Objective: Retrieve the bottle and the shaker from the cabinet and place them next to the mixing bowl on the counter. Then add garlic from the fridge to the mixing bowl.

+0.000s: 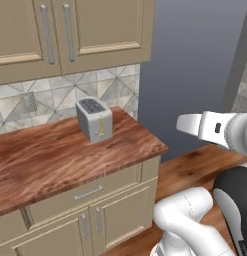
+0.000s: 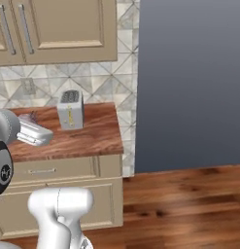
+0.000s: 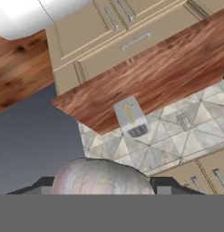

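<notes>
Holding garlic (image 3: 102, 176) off beyond counter's end

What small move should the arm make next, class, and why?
Probably swing the gripper, shut on the pale garlic, toward the counter by the toaster: the bulb sits between the finger tips, off beyond the counter's end.

White arm (image 1: 195, 220) folded up high, forearm horiz, gripper (image 3: 102, 183) inverted w/ rounded pale object between fingertips
</notes>
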Controlling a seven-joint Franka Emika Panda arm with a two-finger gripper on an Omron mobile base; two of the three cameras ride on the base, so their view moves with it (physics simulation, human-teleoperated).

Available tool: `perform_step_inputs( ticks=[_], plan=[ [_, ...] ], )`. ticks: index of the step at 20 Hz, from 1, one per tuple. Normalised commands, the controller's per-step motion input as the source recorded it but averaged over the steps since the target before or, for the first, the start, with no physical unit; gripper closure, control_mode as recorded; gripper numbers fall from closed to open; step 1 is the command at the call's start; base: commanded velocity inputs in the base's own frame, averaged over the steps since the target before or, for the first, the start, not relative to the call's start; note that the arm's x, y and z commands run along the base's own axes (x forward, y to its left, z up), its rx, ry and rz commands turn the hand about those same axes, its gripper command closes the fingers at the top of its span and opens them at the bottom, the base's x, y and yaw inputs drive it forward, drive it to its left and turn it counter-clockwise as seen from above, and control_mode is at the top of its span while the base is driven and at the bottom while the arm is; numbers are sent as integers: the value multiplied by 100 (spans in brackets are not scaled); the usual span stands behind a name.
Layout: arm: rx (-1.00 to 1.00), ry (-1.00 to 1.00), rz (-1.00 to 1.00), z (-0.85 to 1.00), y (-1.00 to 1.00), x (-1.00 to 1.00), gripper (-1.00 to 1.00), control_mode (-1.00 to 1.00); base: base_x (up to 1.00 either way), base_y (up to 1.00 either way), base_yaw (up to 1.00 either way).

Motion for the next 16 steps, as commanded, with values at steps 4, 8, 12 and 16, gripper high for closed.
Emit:
perform_step_inputs(
  ticks=[4,8,12,16],
  plan=[
    [0,0,0,0,0,0,100,100,0,81,4],
    [0,0,0,0,0,0,100,100,0,78,4],
    [0,0,0,0,0,0,100,100,0,78,5],
    [0,0,0,0,0,0,100,100,0,78,6]
  ],
)
